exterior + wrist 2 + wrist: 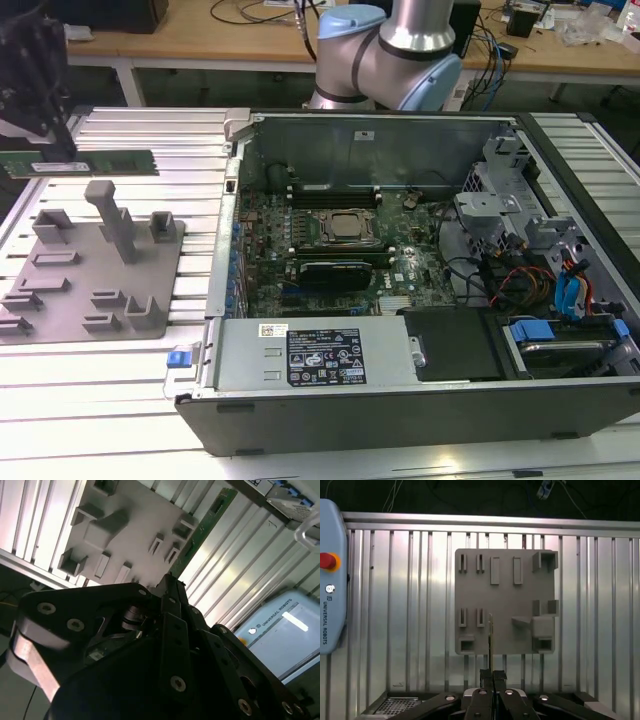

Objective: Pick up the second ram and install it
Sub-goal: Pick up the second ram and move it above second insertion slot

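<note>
Above the fixture (75,275), the hand (60,148) grips the second ram (105,162).

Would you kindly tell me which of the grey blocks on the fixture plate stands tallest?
The slim post on the plate; it alone rises well above the squat blocks around it.

A tabletop (100,400) of silvery ribbed slats, seen in both wrist views too (410,605) (240,570). Carries a flat grey plate (90,270) (505,600) (130,525) toward the exterior view's left, studded with raised blocks and slots. Bears an open computer case (400,415) just beside it on the exterior view's right, boards exposed.
</note>
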### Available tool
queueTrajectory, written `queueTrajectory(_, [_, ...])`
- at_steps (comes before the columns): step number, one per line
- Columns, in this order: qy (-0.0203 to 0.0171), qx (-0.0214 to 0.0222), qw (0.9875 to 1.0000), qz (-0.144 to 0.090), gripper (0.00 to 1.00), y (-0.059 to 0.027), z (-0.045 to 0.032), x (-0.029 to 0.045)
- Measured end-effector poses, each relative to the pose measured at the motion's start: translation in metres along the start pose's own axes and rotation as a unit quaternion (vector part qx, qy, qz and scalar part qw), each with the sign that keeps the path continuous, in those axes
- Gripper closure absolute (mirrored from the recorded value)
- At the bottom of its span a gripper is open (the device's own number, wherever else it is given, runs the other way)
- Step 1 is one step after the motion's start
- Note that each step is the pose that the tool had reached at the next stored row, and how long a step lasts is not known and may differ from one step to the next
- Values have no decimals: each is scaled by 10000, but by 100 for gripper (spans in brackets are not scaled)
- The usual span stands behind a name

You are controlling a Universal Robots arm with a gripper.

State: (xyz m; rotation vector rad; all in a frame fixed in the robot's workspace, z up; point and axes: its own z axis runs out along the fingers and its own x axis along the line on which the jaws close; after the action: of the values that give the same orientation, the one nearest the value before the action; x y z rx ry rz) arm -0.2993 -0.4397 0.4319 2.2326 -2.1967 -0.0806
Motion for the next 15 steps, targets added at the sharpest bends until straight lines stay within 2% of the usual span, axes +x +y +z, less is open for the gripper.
queueTrajectory(3, [0,-2,10000,-1,91,-118,-6,2])
queueTrajectory(4, [1,-2,10000,0,91,-198,-9,3])
queueTrajectory(6, [0,-3,10000,-1,91,-274,-12,5])
queueTrajectory(7, [1,-3,10000,0,91,-359,-16,6])
queueTrajectory(9, [0,-4,10000,0,91,-440,-19,7])
queueTrajectory(11, [0,-5,10000,-1,91,-572,-25,9])
queueTrajectory(12, [1,-6,10000,0,91,-684,-30,11])
queueTrajectory(14, [0,-6,10000,-1,91,-757,-33,12])
queueTrajectory(15, [0,-6,10000,0,91,-850,-36,13])
